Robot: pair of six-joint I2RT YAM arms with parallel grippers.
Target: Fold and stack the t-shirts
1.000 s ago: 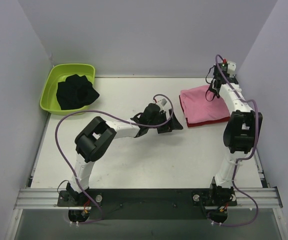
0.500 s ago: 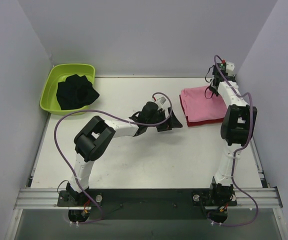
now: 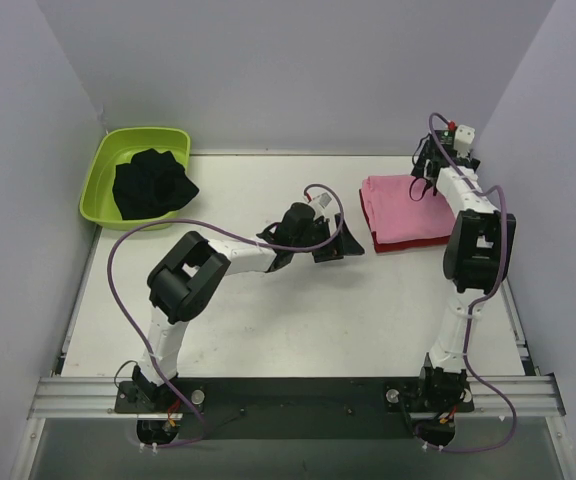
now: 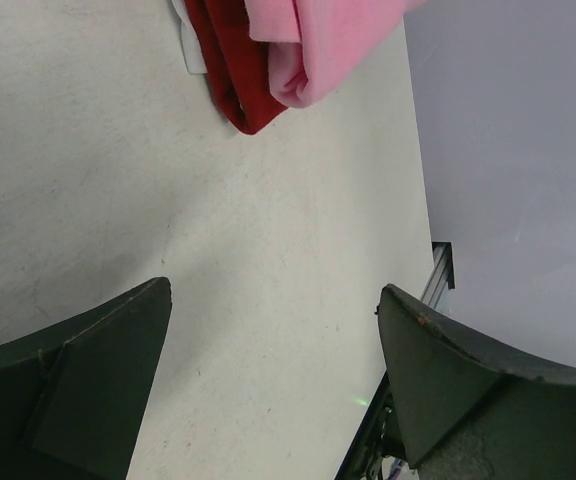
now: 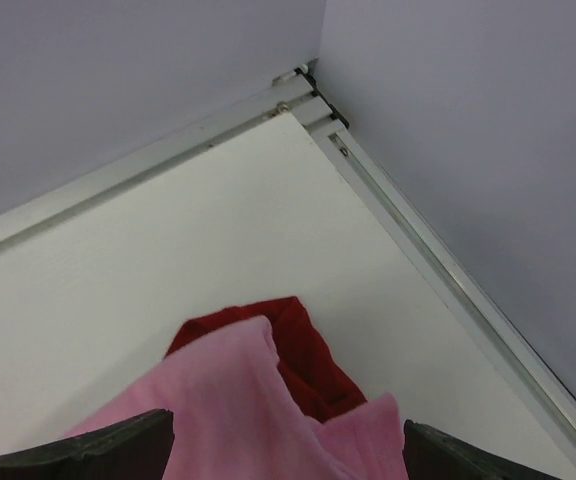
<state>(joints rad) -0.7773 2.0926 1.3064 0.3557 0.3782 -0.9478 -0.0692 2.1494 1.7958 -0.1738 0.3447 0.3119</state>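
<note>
A light pink t-shirt (image 3: 403, 208) lies folded on top of a deep red t-shirt (image 3: 408, 244) at the back right of the table. In the right wrist view the red cloth (image 5: 313, 350) pokes out past the pink corner (image 5: 228, 400). My right gripper (image 3: 430, 175) hovers over the stack's far right corner, and its jaws (image 5: 288, 440) stand wide open with the cloth lying loose below. My left gripper (image 3: 343, 240) rests low just left of the stack, open (image 4: 273, 300) over bare table. Its view shows the pink fold (image 4: 318, 40) and the red edge (image 4: 233, 70).
A lime green tub (image 3: 103, 165) at the back left holds a bundle of black cloth (image 3: 151, 183). Grey walls close in the table on the left, back and right. A metal rail (image 5: 438, 260) runs along the right edge close to the stack.
My right gripper has opened and let go of the pink t-shirt's far corner, and its arm has drawn slightly back. The left arm has barely shifted.
</note>
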